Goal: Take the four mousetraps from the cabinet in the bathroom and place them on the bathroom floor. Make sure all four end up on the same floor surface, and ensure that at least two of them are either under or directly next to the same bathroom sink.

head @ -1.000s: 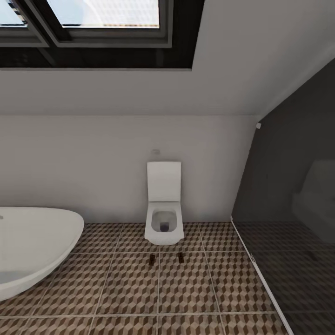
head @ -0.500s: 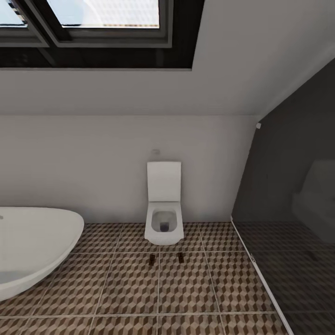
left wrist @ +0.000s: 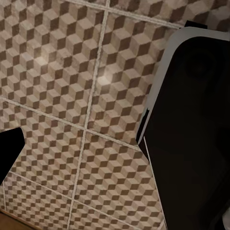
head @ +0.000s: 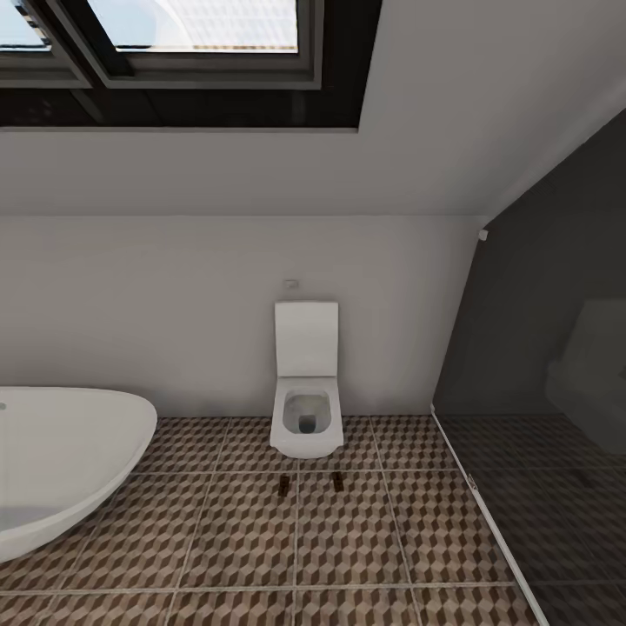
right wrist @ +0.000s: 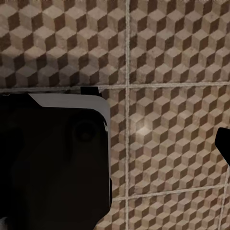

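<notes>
Two small flat dark-brown pieces that look like mousetraps (head: 283,487) (head: 337,482) lie on the cube-patterned bathroom floor (head: 348,539), just in front of the white toilet. The cabinet and the sink are out of view. In the left wrist view my left gripper (left wrist: 112,158) hangs over the tiles, with one black fingertip (left wrist: 9,153) at the picture's edge and nothing between the fingers. My right gripper (right wrist: 115,148) also hangs over bare tiles, with one dark fingertip (right wrist: 224,143) at the edge, holding nothing.
A white wall-hung toilet (head: 304,409) stands at the far wall. An oval white bathtub (head: 61,461) fills the left. A dark glass-walled shower (head: 539,417) closes the right. A dark rounded robot part (left wrist: 191,143) (right wrist: 52,163) sits beside each gripper.
</notes>
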